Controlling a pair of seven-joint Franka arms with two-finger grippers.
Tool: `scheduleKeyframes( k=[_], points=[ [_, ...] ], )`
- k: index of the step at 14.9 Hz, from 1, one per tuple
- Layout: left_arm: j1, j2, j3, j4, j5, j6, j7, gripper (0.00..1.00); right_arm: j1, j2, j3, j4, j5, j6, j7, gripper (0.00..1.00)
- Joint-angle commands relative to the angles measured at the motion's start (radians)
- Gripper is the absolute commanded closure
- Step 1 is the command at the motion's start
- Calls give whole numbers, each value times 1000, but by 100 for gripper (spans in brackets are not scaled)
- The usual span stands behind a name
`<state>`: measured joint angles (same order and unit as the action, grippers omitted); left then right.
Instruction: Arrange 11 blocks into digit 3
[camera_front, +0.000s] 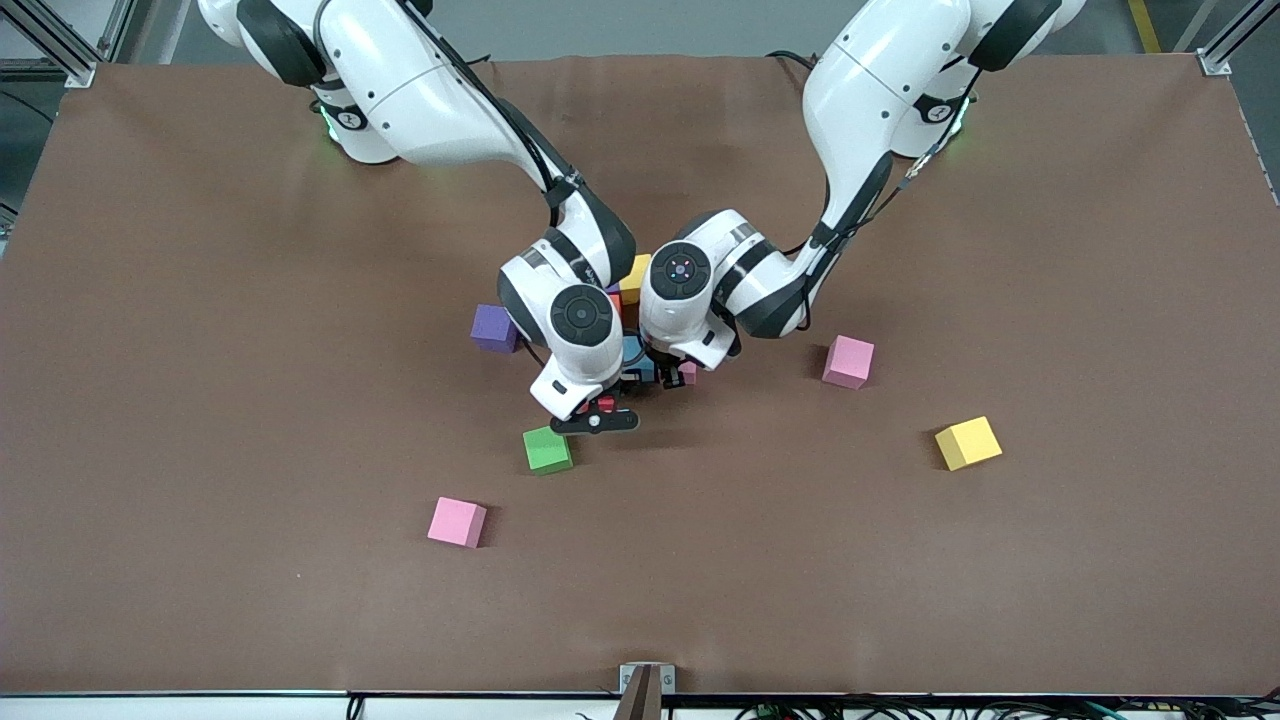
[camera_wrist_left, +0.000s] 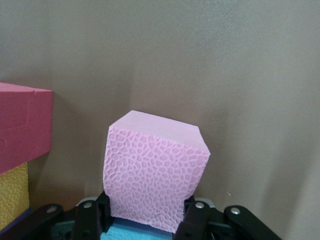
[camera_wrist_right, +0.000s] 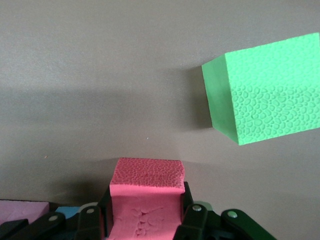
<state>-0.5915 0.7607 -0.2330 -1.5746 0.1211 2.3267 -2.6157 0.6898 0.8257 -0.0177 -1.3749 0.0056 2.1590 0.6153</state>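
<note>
Pink block being held by left gripper, beside blue block at partly built digit mid-table. Red block being pinched by right gripper, near green block. Foam judged light, soft, denting under squeeze; flat opposite faces best gripped, gently.

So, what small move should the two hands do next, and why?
Probably each sets its block down against the cluster. The left hand is shut on a pink block, the right hand on a red block, both low beside the placed blue block.
</note>
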Motion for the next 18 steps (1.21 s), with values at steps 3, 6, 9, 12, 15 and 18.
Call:
scheduleKeyframes(
  k=[3, 6, 9, 12, 15, 18],
  points=[
    [-10, 9, 3, 28, -1, -1, -7, 59, 19, -13, -4, -20, -6, 5, 8, 64],
    [-10, 9, 3, 28, -1, 0, -7, 59, 11, -13, -4, -16, -6, 2, 11, 0],
    [-8, 9, 3, 28, -1, 5, -9, 58, 8, -14, -5, -10, -9, 2, 4, 0],
    [-7, 9, 4, 30, -5, 5, -9, 58, 7, -17, -5, -9, -10, 2, 0, 0],
    [-5, 9, 4, 30, 0, 5, -4, 47, -4, -34, -7, -1, -7, 1, -14, 0],
    [7, 2, 4, 27, 6, 2, 0, 0, -22, -54, -7, -1, -6, -22, -35, 0]
  ],
)
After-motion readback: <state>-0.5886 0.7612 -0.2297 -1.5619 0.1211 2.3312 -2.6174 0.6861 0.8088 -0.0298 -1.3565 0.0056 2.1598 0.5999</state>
